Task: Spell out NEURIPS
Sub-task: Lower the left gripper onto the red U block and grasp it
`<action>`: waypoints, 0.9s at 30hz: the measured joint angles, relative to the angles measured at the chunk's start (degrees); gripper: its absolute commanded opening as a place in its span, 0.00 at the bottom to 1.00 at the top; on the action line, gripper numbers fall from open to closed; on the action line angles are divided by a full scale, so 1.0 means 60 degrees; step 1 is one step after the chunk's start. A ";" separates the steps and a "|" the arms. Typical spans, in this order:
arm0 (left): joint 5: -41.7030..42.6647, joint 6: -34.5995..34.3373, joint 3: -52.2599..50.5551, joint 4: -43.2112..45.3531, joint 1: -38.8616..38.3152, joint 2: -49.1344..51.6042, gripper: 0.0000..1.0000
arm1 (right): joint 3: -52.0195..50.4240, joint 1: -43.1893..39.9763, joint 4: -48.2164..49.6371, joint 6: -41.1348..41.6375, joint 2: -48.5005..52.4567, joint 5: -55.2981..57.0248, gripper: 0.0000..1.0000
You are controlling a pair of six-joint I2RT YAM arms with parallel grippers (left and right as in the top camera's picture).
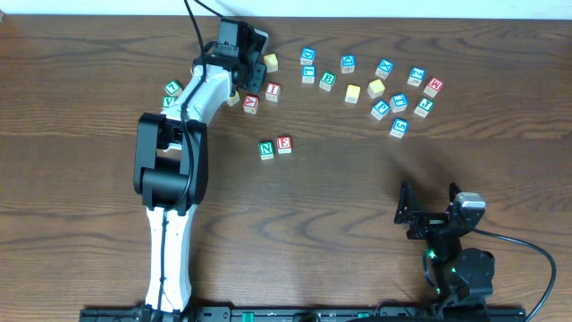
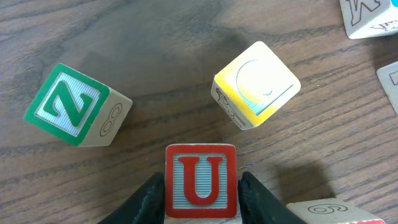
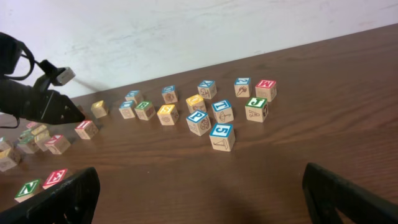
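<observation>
While the left arm (image 1: 192,116) reaches to the far edge, left of centre, the left gripper (image 2: 201,200) clamps the red U cube (image 2: 201,177), one finger on each side. The right gripper (image 3: 199,196), near the front-right corner, is wide open and empty. The N cube (image 1: 266,150) and E cube (image 1: 284,144) stand just apart mid-counter.

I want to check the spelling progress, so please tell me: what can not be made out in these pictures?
- Left wrist view: whether the left gripper squeezes the U cube; the bottom edge cuts the fingers off.
- Left wrist view: the letter on the top-right cube; the frame edge cuts it.
- Right wrist view: letters on the far-left cubes; too small and blurred.
</observation>
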 measured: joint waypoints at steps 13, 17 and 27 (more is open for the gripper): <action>-0.0029 -0.0080 -0.0044 -0.0780 -0.0044 -0.1763 0.38 | 0.0000 0.0000 0.0000 0.0000 0.0000 0.0000 0.99; -0.0029 -0.0080 -0.0044 -0.1184 -0.0189 -0.2637 0.38 | 0.0000 0.0000 0.0000 -0.0004 0.0000 0.0000 0.99; -0.0801 -0.0554 -0.0040 -0.0648 -0.0437 -0.1894 0.46 | 0.0000 0.0000 0.0000 -0.0004 0.0000 0.0000 0.99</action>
